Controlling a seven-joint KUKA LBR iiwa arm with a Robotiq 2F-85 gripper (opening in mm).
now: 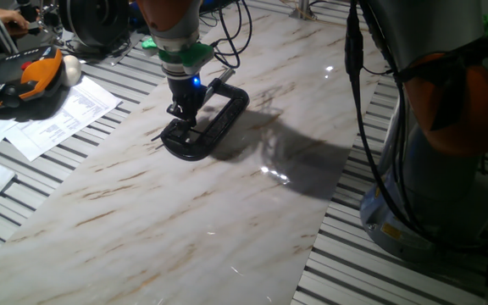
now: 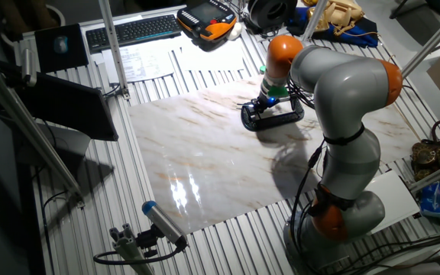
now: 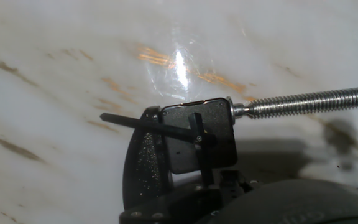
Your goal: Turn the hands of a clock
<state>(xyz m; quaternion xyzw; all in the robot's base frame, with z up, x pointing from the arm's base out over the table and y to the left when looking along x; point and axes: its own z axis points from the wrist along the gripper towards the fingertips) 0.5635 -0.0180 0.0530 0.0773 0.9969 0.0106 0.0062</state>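
Here we hover directly over the clock [image 3: 199, 135], held in the C-clamp [image 1: 206, 125] on the worktop [image 1: 227, 229]; its long hand [image 3: 143, 123] points away sideways; our fingers [image 1: 182, 114] are shut on nothing.

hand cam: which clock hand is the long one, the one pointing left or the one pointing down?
The long hand points left, reaching past the edge of the small black clock over the marble. The short hand runs down toward the C-clamp body.

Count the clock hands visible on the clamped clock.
2. On the clock face, the long hand stretches left past the clamp's edge; the short hand points downward from the hub.
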